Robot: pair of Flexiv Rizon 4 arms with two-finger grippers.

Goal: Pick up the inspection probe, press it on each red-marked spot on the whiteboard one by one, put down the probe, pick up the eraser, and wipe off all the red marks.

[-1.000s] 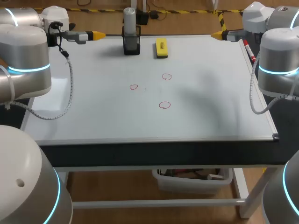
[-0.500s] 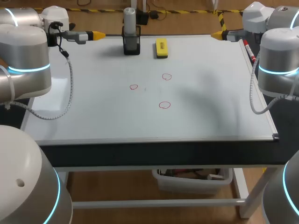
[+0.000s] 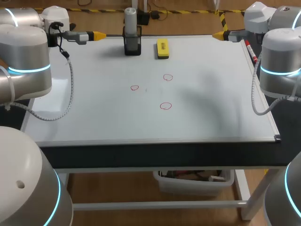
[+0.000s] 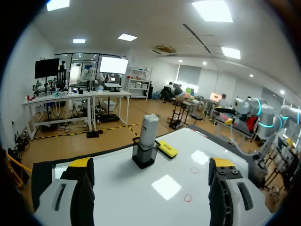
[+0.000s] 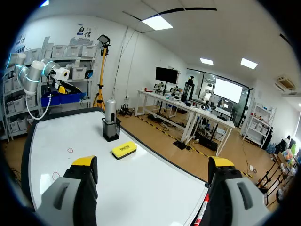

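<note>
Whiteboard (image 3: 94, 122) is covering most of the table top. You're looking at three small red rings sitting near its middle: the left ring (image 3: 135, 87), the far ring (image 3: 168, 77) and the near ring (image 3: 165, 106), none wiped.

The probe (image 3: 130, 16) is standing upright in a black holder (image 3: 132, 44) at the board's far edge, a bit left of centre. The yellow eraser (image 3: 162, 48) is lying flat just right of the holder, not touching it. Neither arm is touching either one.

The left gripper (image 3: 99, 34) is hanging over the far left corner of the board, lying level and pointing inward toward the holder, well apart from it. In the left wrist view its fingers (image 4: 80, 167) are spread wide and holding nothing. The probe is sitting ahead of them, roughly centred, with the eraser just past the holder.

The right gripper (image 3: 217, 34) is hanging at the far right corner, also level and pointing inward. In the right wrist view its fingers (image 5: 85, 165) are gaping wide and gripping nothing. The holder and eraser are showing well ahead of them.

A red marker (image 3: 250, 51) is lying along the board's right edge, near the right arm.
</note>
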